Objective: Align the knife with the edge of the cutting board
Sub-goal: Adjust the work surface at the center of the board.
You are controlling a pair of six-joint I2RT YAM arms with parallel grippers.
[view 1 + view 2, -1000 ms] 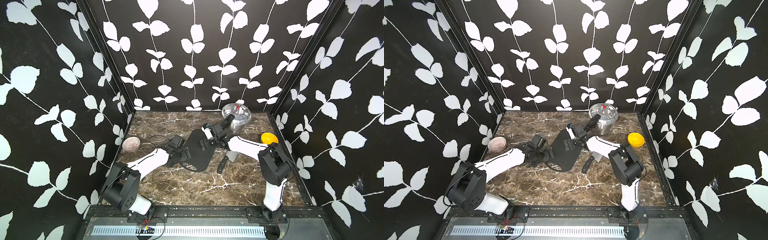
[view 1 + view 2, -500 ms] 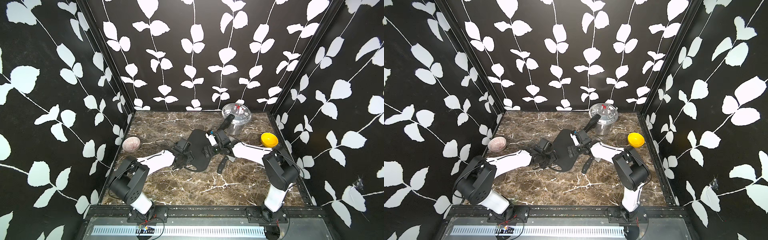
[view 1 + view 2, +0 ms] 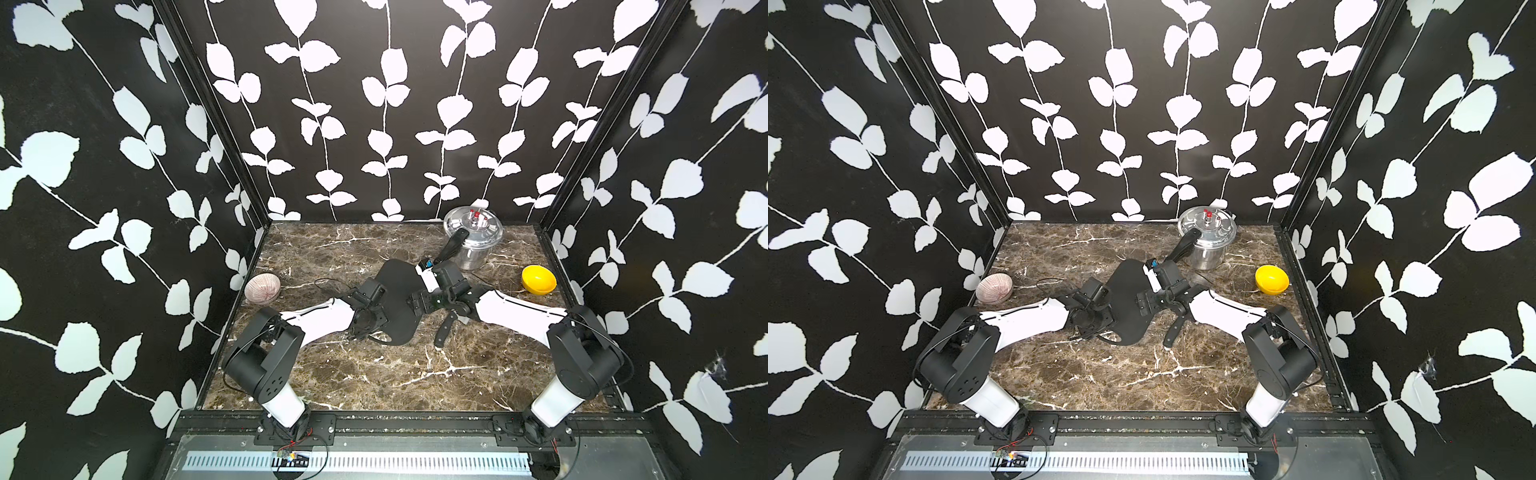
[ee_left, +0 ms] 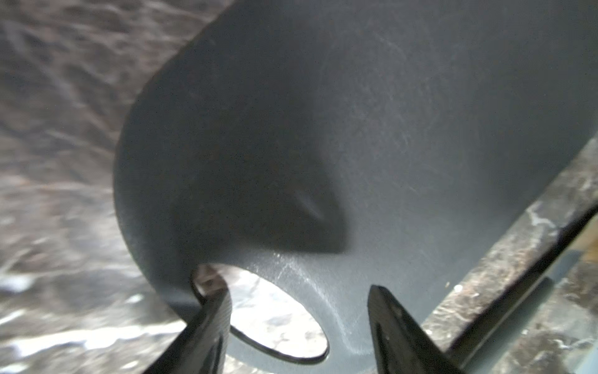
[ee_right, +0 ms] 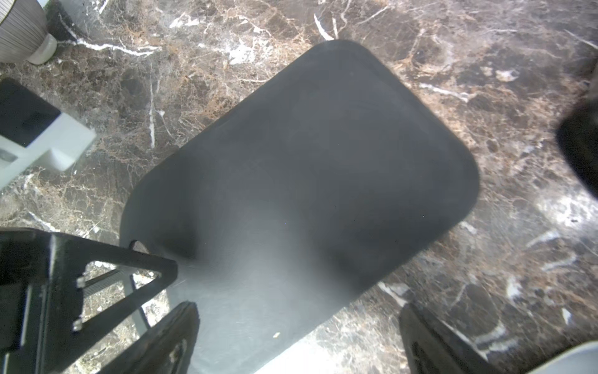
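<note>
- Reaching in low from the left, the left gripper (image 4: 293,288) sits at the hole end of the board (image 4: 356,129).
- Its jaws stand partway apart. One finger (image 4: 210,323) is at the rim of the oval hole, and the other finger (image 4: 394,323) is over the board's face past the hole's far end.
- Whether those fingers pinch the board or only rest against it cannot be told, as the wrist view is blurred.
- The right gripper (image 5: 297,309) is released, with its jaws wide and a long edge of the board showing between them. Whether it touches the board cannot be told.
- The board lies slanted on the table (image 3: 374,374) between the two grippers, hole end toward the front, in both top views.
- The knife (image 3: 444,334) lies on the table just beside the board's right long edge, handle toward the front. Its blade is mostly hidden under the right arm, so how squarely it lines up with that edge cannot be judged.
</note>
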